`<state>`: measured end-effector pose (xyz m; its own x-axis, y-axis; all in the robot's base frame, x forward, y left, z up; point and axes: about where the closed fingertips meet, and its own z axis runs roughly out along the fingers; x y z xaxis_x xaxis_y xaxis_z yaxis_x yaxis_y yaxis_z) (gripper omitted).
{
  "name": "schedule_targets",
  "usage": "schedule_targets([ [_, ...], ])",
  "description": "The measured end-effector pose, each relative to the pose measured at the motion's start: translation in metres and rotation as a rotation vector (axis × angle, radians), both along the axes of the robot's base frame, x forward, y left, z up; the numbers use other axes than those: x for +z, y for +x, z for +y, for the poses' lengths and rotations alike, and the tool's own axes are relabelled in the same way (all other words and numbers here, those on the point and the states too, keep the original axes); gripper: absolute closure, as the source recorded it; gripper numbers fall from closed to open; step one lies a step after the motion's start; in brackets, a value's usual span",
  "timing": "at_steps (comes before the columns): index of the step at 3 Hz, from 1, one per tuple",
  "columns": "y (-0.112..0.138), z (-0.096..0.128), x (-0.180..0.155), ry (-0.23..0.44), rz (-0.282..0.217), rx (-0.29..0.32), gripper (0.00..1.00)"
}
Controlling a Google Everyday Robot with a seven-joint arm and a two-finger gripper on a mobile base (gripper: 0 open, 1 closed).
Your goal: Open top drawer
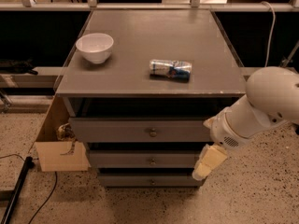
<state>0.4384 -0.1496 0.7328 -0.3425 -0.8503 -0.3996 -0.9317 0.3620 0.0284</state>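
The top drawer is the widest grey drawer front under the table top, with a small round brass knob at its centre. It sits nearly flush with the cabinet frame. My gripper, cream-coloured at the end of the white arm, hangs by the cabinet's right front corner. It is level with the middle drawer, to the right of and below the knob, and it touches no drawer knob.
Two narrower grey drawers sit below the top one. A white bowl and a can lying on its side rest on the grey table top. An open cardboard box stands at the cabinet's left. Cables lie on the speckled floor.
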Motion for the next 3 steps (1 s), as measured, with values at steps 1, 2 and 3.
schedule_targets([
  [1, 0.015, 0.015, -0.016, 0.005, 0.010, 0.006, 0.00],
  [2, 0.033, 0.028, -0.034, 0.004, 0.009, 0.010, 0.00],
  [3, 0.047, 0.035, -0.052, -0.006, 0.010, 0.006, 0.00],
])
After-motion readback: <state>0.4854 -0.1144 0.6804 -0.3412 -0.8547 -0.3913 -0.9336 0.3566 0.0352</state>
